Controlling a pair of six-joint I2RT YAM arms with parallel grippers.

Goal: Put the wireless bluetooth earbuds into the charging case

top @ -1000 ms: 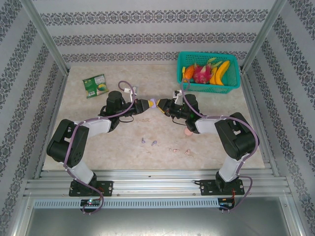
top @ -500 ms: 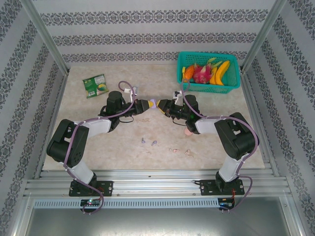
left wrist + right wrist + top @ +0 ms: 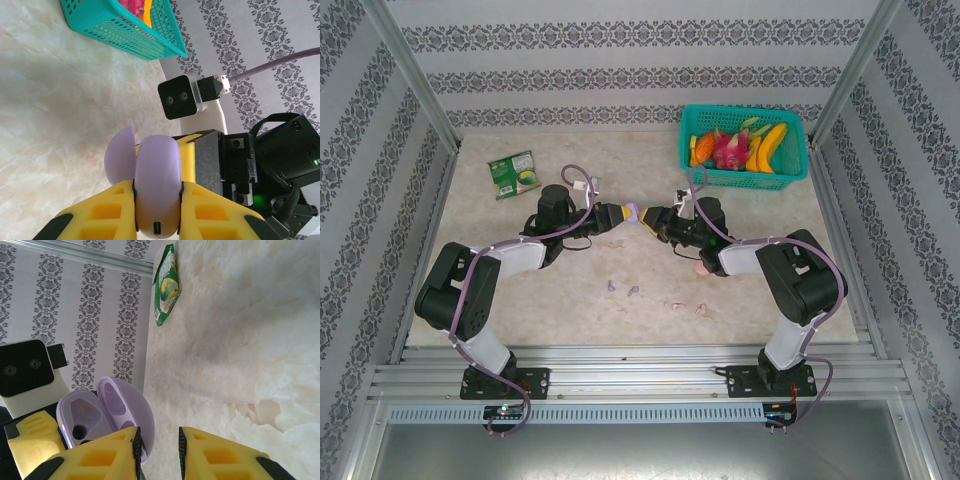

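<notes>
left pincer (image 3: 158, 212): pinching open charging case (image 3: 156, 165)
right pincer (image 3: 157, 440): slightly spread, empty, just beside case
earbuds (image 3: 633, 292): loose on tabletop (image 3: 520, 290), base-side of case

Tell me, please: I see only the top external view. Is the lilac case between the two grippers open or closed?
Observer: Open. In the right wrist view the charging case shows its inside, with the lid standing away from the base.
Operator: Which arm holds it?
Observer: The left gripper. In the left wrist view its yellow fingers clamp the case on both sides.
Operator: And the right gripper, does it carry anything?
Observer: No. Its jaws stand apart in the right wrist view, and nothing sits between them.
</notes>
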